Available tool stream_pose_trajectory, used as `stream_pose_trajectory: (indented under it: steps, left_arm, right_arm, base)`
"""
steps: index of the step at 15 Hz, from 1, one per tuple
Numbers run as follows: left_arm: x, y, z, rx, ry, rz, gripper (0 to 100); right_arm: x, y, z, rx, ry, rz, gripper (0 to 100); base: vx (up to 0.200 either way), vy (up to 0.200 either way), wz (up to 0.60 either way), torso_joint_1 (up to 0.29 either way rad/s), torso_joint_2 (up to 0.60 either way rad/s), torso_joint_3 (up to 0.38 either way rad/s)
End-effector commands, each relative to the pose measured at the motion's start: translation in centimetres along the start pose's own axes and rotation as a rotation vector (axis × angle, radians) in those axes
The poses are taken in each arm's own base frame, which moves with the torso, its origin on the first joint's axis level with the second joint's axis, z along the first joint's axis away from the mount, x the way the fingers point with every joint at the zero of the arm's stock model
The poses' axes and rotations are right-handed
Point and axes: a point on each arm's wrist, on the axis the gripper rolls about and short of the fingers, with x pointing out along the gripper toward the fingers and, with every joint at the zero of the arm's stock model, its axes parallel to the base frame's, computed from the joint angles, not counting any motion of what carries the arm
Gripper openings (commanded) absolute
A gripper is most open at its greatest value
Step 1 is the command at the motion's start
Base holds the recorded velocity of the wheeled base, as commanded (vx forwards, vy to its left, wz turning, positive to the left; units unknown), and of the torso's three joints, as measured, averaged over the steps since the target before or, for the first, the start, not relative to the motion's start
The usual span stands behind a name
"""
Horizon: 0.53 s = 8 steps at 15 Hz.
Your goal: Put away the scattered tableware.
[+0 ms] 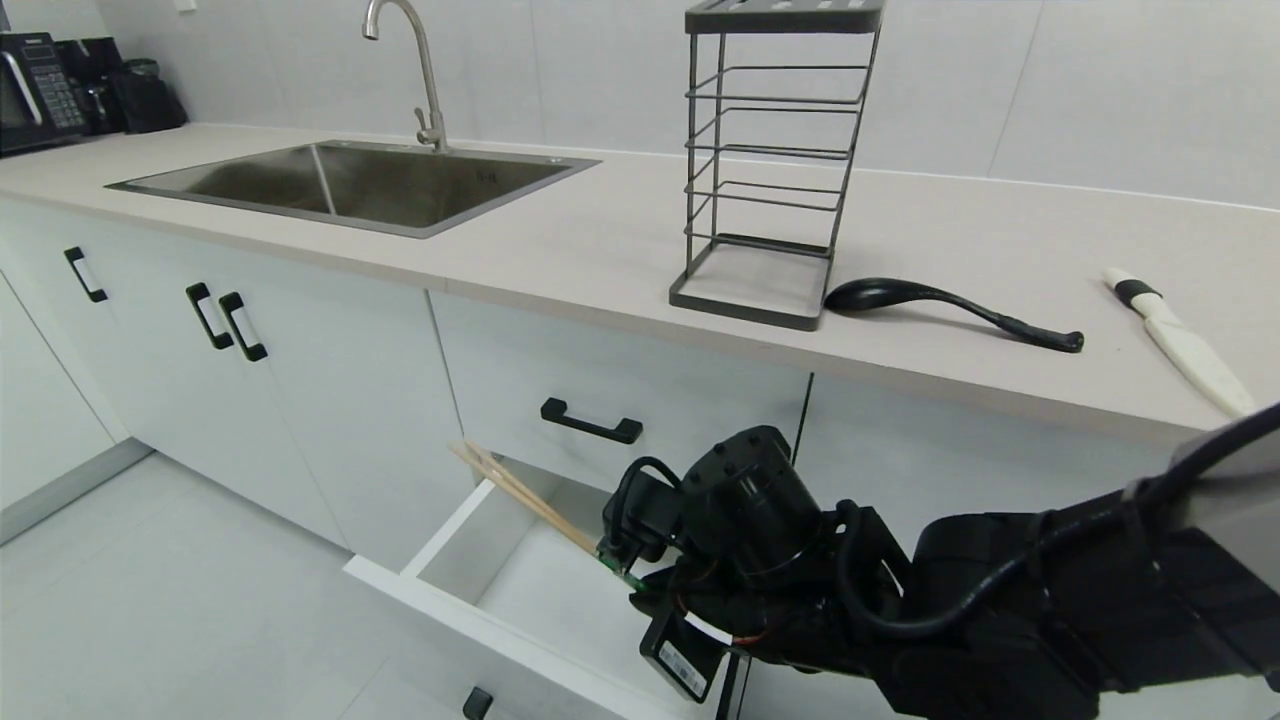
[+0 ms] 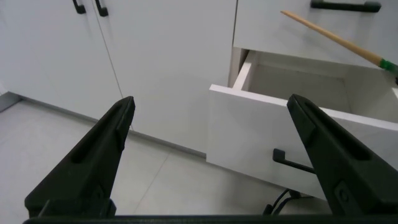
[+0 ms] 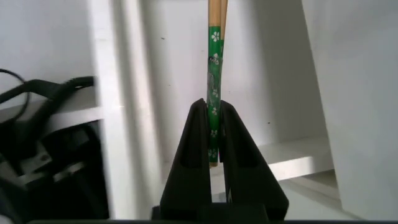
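Right fingers [image 3: 196, 146] clamping chopsticks [image 1: 525, 495] over open drawer [image 1: 450, 600], left fingers [image 2: 106, 152] spread (ladle [image 1: 862, 295], knife [image 1: 1180, 345] on counter [image 1: 600, 230])

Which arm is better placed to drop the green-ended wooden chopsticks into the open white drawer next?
Right. The right gripper is shut on the green-ended wooden chopsticks, which already reach over the open white drawer. The left gripper is open and empty, facing the drawer's front from outside.

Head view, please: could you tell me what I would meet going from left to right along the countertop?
Microwave → sink → wire rack → black ladle → white knife.
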Motion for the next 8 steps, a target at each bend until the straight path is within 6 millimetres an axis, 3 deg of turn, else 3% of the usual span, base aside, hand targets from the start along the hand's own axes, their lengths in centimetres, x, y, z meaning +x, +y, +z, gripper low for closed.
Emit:
stream_pose_trajectory:
  steps: [1, 8]
  left_arm:
    - [0.0, 0.0, 0.0, 0.000, 0.001, 0.000, 100]
    - [0.0, 0.0, 0.0, 0.000, 0.001, 0.000, 100]
  right_arm:
    - [0.8, -0.4, 0.2, -0.013, 0.004, -0.022, 0]
    - [3.1, -1.1, -0.2, -0.056, 0.039, -0.049, 0]
  base:
    - [0.000, 0.000, 0.00, -0.012, 0.21, 0.041]
    - [0.000, 0.000, 0.00, 0.000, 0.03, 0.013]
